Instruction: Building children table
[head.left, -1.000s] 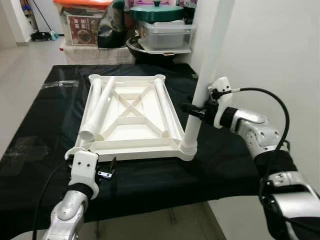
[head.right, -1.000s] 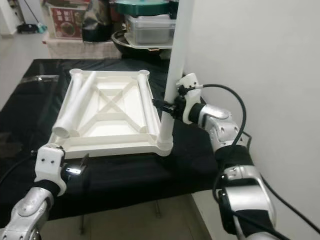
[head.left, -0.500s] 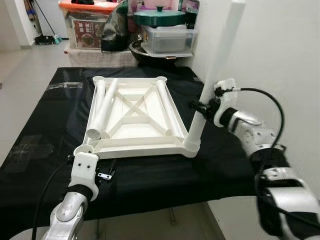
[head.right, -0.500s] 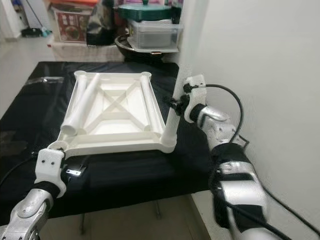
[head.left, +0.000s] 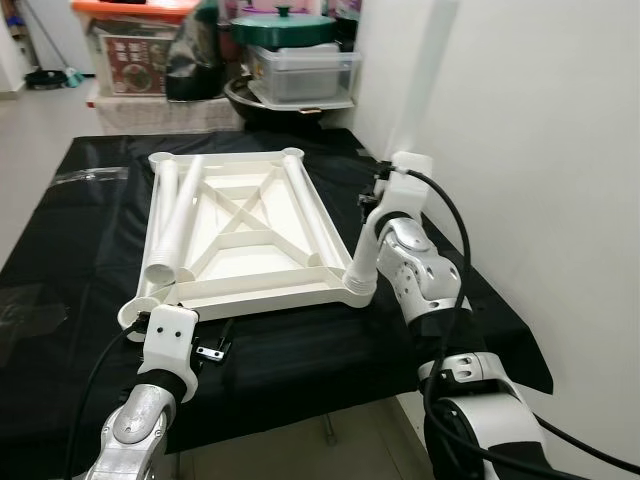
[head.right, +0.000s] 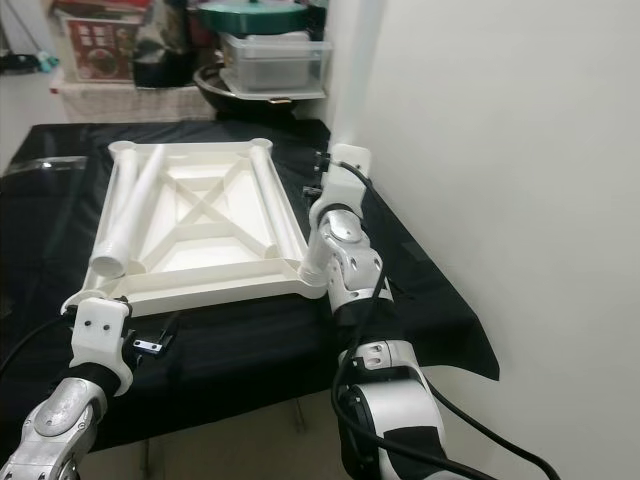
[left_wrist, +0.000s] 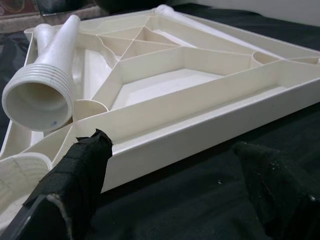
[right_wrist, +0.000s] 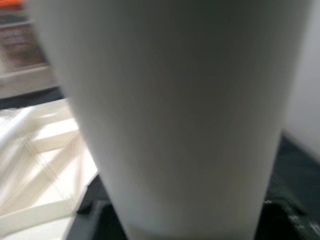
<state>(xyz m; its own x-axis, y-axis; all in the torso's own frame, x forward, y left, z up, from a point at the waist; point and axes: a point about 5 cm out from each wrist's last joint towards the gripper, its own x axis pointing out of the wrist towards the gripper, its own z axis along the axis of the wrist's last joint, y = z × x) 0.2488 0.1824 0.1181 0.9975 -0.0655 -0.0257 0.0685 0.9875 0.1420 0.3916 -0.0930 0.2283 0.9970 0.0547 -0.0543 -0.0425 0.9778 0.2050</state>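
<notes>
The upturned tabletop (head.left: 245, 240) lies on the cloth-covered table (head.left: 80, 260), underside up. Two loose legs (head.left: 175, 225) lie inside it along its left side, and a third (head.left: 305, 215) along its right. A fourth leg (head.left: 400, 150) stands upright in the near right corner socket (head.left: 360, 290), with the right gripper (head.left: 378, 195) against it. The left gripper (head.left: 205, 345) sits before the near left corner. Storage boxes (head.left: 300, 70) stand behind the table.

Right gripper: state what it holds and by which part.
The right gripper holds the upright white table leg partway up its shaft, above the corner socket of the upturned tabletop.
</notes>
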